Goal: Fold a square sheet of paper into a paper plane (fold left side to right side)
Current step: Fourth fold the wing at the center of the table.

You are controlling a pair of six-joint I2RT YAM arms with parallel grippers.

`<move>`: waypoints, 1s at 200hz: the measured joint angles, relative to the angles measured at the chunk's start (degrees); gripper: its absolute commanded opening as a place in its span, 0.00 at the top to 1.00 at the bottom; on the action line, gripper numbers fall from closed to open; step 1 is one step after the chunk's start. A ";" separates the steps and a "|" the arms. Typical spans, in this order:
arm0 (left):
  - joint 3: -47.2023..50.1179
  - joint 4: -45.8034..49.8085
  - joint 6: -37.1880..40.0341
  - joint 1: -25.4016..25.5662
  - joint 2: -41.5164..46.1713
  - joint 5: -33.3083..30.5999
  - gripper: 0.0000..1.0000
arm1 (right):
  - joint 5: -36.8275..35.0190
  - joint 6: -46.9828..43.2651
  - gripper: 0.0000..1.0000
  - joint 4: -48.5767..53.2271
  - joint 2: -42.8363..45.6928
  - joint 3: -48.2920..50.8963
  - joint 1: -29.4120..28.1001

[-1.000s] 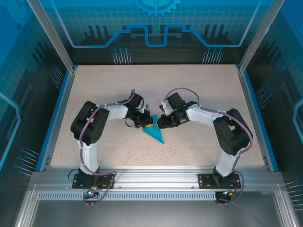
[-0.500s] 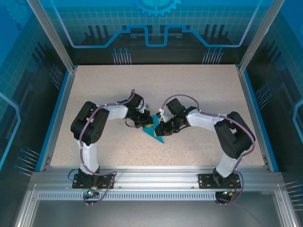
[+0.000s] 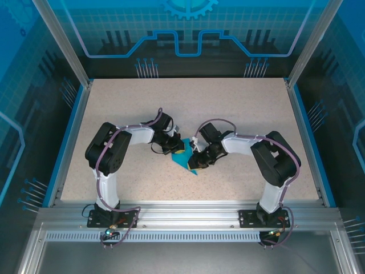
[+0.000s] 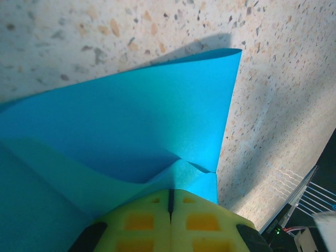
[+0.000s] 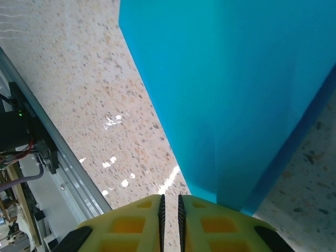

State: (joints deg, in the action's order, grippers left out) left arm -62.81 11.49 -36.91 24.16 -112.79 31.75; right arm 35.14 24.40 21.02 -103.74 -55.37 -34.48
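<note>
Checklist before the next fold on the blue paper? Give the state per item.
1. Paper on the table, away from its edges: ok.
2. Left hand shut, tips at the paper: ok.
3. Paper pinched between the left fingers: cannot tell.
4. Right hand at the paper's edge, fingers nearly together: ok. Whether it grips the paper: cannot tell.
5. Paper lying flat: not ok. Its far corner lifts and casts a shadow in the left wrist view.

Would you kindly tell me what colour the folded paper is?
The paper is plain teal-blue, clearest in the left wrist view.
</note>
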 measured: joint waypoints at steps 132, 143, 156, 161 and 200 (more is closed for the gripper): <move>-0.02 0.02 0.02 0.00 0.00 -0.02 1.00 | -0.61 -0.96 0.83 0.63 -1.51 0.76 -0.11; 0.00 0.02 0.02 0.00 0.00 -0.02 1.00 | -0.61 -1.09 0.83 0.63 -1.51 1.09 -0.15; -0.02 0.04 0.02 0.00 0.00 -0.02 1.00 | -0.59 -1.09 0.83 0.59 -1.51 1.57 -0.26; 0.00 0.07 0.02 0.00 0.00 0.00 1.00 | -0.57 -1.09 0.83 0.52 -1.51 1.75 -0.35; -0.02 0.20 0.02 0.00 0.00 0.02 1.00 | -0.28 -1.09 0.83 0.31 -1.25 2.34 -0.50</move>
State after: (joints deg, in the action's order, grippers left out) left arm -62.83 11.68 -36.88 24.16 -112.79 31.77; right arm 34.85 23.31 21.32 -104.99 -53.04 -34.98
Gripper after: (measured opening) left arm 0.048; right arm 0.168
